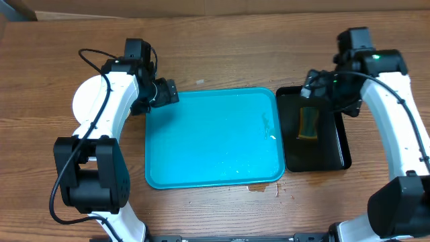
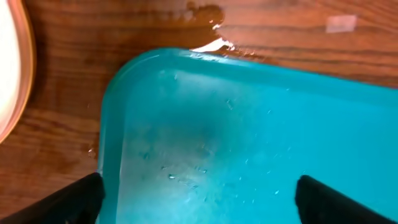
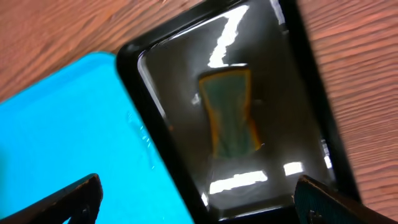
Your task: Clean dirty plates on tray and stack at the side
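Note:
The turquoise tray [image 1: 215,138] lies in the middle of the table with no plates on it, only water droplets. It also shows in the left wrist view [image 2: 249,137] and the right wrist view [image 3: 68,124]. A white plate stack [image 1: 86,104] sits left of the tray, mostly hidden under my left arm; its rim shows in the left wrist view [image 2: 13,68]. My left gripper [image 1: 164,93] [image 2: 199,202] is open and empty over the tray's far left corner. My right gripper [image 1: 310,86] [image 3: 199,202] is open and empty above the black tray's far end.
A narrow black tray [image 1: 341,144] stands right of the turquoise tray, with a yellow-green sponge [image 1: 308,124] [image 3: 231,112] lying in it. Small wet spots [image 1: 259,189] mark the wood by the tray's near right corner, and a puddle [image 2: 208,15] by its far left corner.

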